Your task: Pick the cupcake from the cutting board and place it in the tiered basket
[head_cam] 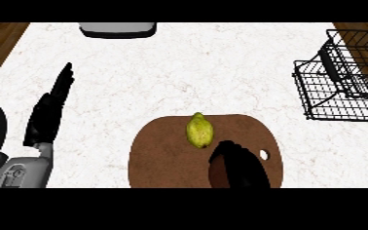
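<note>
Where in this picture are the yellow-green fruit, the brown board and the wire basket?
yellow-green fruit [200, 130]: head view, middle of its skin.
cutting board [161, 157]: head view, bare left part of its top.
wire basket [327, 92]: head view, wire grid of its near tier.

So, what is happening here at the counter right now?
The robot's right hand is over the near part of the brown cutting board. A yellow-green fruit lies on the board just beyond it. The cupcake shows partly, at the left edge of that hand. The left hand rests open at the left, off the board. The black wire tiered basket stands at the right side of the white counter, apart from the board.
</note>
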